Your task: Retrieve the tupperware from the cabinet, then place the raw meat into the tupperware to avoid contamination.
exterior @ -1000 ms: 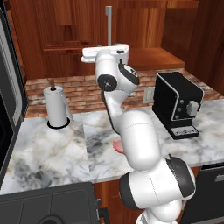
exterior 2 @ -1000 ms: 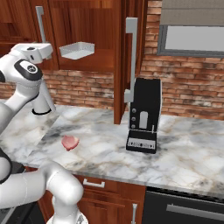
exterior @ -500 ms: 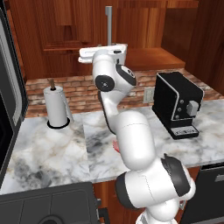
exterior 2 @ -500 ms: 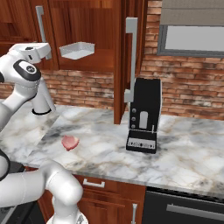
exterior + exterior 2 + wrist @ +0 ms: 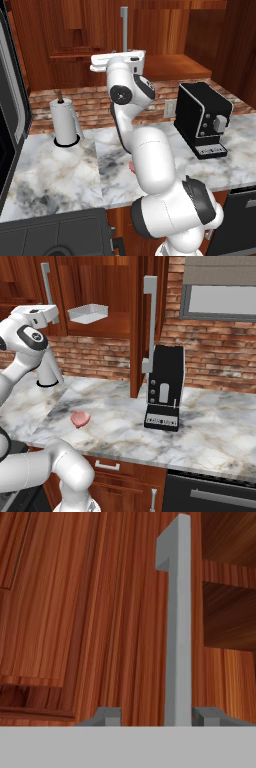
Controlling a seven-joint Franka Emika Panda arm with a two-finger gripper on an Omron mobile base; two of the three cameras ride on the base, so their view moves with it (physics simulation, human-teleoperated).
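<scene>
The gripper [image 5: 156, 718] sits up at the cabinet [image 5: 105, 286], its 2 fingertips [image 5: 107, 716] rising at the bottom of the hand view with a silver bar handle [image 5: 178, 627] standing upright between them, closer to the right-hand tip. The tips stand apart on either side of the bar, and a wide gap of wood grain shows between the bar and the left one, so they are not clamped on it but only bracketing it. In the left base view the white hand [image 5: 117, 60] is raised to the height of the cabinet's lower shelf, right at the foot of a vertical handle [image 5: 123, 27].

The tupperware [image 5: 88, 312] is a pale, shallow box resting on the cabinet's shelf, seen in the right base view just beside the raised hand [image 5: 42, 315] and apart from it. One cabinet door stands open edge-on, with its long handle [image 5: 149, 323] facing the camera.

The raw meat [image 5: 79, 418] lies flat on the marble counter [image 5: 210, 421], a small pink-red slab about midway between the front edge and the backsplash, well below the tupperware and well apart from it. In the left base view just a pink sliver of it [image 5: 131, 165] peeks out beside the arm.

A black coffee machine [image 5: 164, 387] stands on the counter to the right of the open door, and a white paper-towel roll [image 5: 64, 121] stands upright on its holder at the left, against the brick backsplash [image 5: 220, 361].
</scene>
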